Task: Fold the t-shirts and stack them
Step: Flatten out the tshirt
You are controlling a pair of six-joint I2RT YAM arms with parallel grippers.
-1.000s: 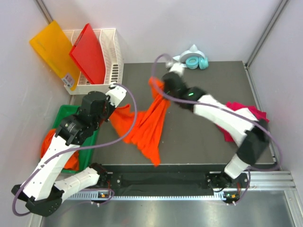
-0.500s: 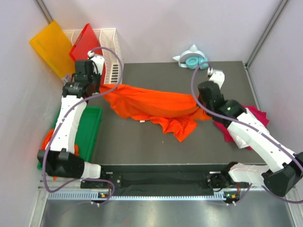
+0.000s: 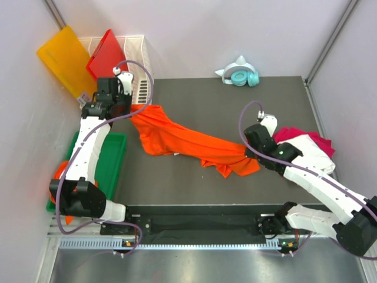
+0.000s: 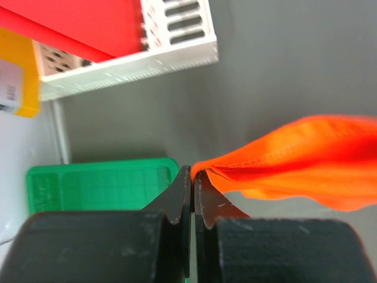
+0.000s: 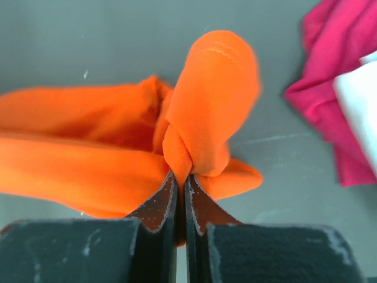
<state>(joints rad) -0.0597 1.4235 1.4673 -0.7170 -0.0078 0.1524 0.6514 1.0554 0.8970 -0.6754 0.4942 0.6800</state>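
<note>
Two arms hold one orange t-shirt stretched across a table

Seen from above, an orange t-shirt [image 3: 188, 141] runs as a twisted band across the dark table [image 3: 206, 100], from back left to front right. The left gripper [image 3: 126, 107] grips its left end, just in front of a white basket [image 3: 141, 71]. That arm's wrist camera shows the jaws pressed together on a thin fold of orange hem. The right gripper [image 3: 248, 152] grips the other end, its jaws nipped tight on a bunched knot of cloth. Loose folds of the shirt lie on the table beside and in front of this gripper.

Just to the right, a magenta-pink t-shirt [image 3: 318, 140] and a white t-shirt [image 5: 360, 88] lie crumpled together near the table's right edge.

Off the table's left edge sits a green bin [image 3: 115, 156], with orange cloth [image 3: 60, 171] showing at its outer side. A red board [image 3: 109, 56] stands in the white basket, and a yellow-orange board [image 3: 62, 59] leans beside it. Teal headphones [image 3: 242, 76] rest at the table's back edge.
</note>
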